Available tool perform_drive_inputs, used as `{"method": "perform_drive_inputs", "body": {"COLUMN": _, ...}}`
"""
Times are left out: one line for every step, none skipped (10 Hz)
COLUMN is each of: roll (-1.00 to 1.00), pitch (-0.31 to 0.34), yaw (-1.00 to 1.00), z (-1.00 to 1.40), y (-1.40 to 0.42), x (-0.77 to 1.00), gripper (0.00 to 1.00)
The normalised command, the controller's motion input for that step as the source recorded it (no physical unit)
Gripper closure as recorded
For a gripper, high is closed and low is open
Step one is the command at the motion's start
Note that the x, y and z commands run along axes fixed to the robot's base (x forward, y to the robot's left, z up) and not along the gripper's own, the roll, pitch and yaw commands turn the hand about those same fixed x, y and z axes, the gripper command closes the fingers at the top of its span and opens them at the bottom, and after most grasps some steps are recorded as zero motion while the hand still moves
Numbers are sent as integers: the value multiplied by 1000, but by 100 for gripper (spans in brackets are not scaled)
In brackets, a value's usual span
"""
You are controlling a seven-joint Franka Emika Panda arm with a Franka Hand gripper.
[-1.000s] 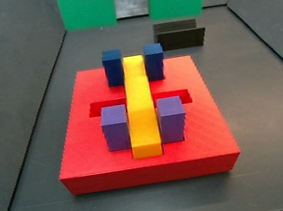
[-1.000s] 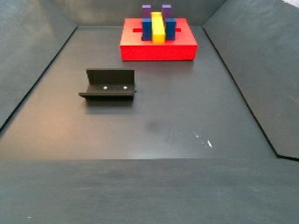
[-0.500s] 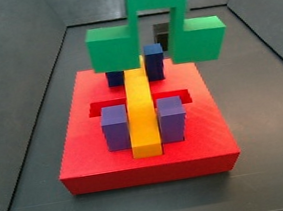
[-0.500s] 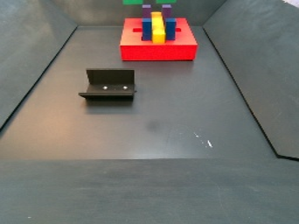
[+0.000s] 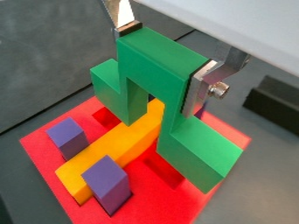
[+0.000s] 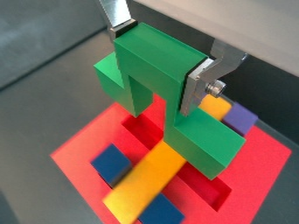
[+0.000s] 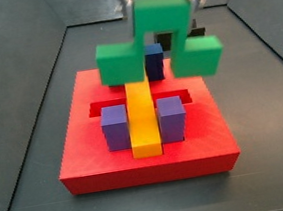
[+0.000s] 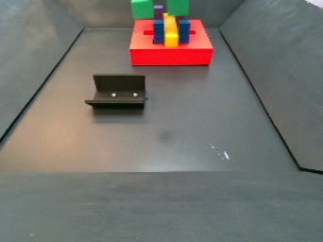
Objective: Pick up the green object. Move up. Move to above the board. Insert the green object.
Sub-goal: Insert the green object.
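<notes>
My gripper is shut on the raised centre cube of the green object, one silver finger on each side face, as also appears in a wrist view. The bridge-shaped green object hangs above the middle of the red board, its two lower cubes on either side of the long yellow bar. The bar runs under the bridge's gap. Two purple cubes flank the bar near the front, and a blue cube shows behind. In a side view only the green object shows above the board.
The dark fixture stands on the grey floor, well away from the board. A dark block lies on the floor just beyond the board. Sloping grey walls enclose the floor on all sides.
The green object has come down in my gripper and moved nearer over the board; its lower cubes now hang above either side of the bar's middle.
</notes>
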Motion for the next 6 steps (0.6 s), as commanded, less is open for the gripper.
{"method": "perform_drive_inputs", "body": {"roll": -9, "pitch": 0, "yaw": -160, "z": -403, "y": 0, "x": -420, "gripper": 100}}
{"method": "perform_drive_inputs", "body": {"roll": -23, "pitch": 0, "yaw": -197, "z": -314, "y": 0, "x": -423, "gripper": 100}}
{"method": "perform_drive_inputs", "body": {"roll": -34, "pitch": 0, "yaw": -189, "z": -291, "y": 0, "x": -400, "gripper": 100}}
{"method": "perform_drive_inputs", "body": {"roll": -40, "pitch": 0, "yaw": -183, "z": -266, "y": 0, "x": -369, "gripper": 100}}
{"method": "perform_drive_inputs", "body": {"roll": -41, "pitch": 0, "yaw": -77, "z": -274, "y": 0, "x": -237, "gripper": 100}}
{"method": "perform_drive_inputs", "body": {"roll": -14, "pitch": 0, "yaw": 0, "z": -280, "y": 0, "x": -86, "gripper": 100}}
